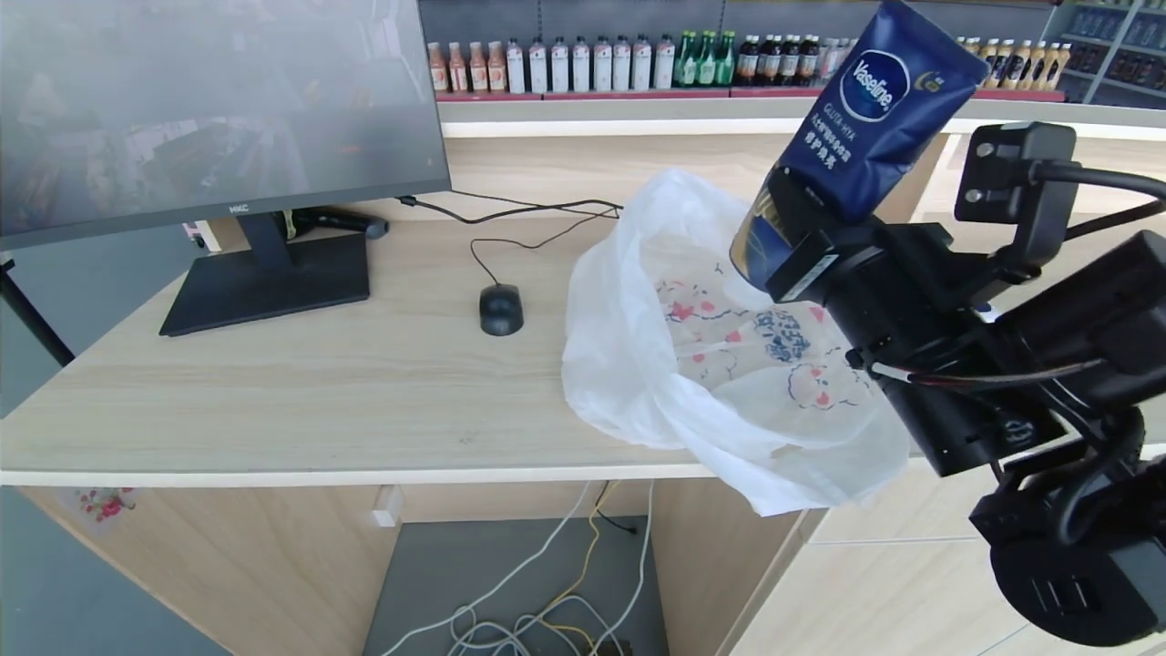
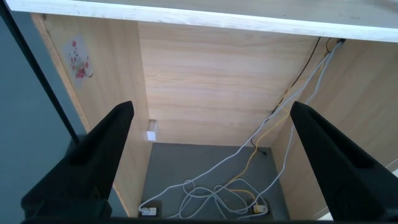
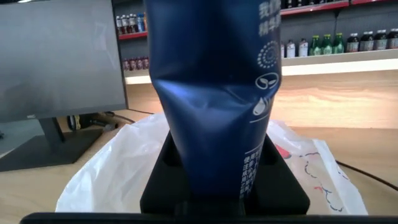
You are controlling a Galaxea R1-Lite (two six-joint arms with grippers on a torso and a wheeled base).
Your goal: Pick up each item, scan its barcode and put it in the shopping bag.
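We see the blue tube (image 1: 865, 118) tilted above the white shopping bag (image 1: 638, 383), its lower end clamped in our right claw (image 1: 797, 260). The bag lies crumpled on the wooden tabletop (image 1: 319, 392), near a mouse (image 1: 501, 310) and a monitor (image 1: 209, 100). Our left claw (image 2: 211, 107) hangs spread wide, holding nothing, below the tabletop's edge.

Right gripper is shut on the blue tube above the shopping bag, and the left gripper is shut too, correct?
Not quite: the left gripper is open, fingers spread with nothing between them, as the left wrist view shows. The right gripper is shut on the blue tube above the shopping bag.
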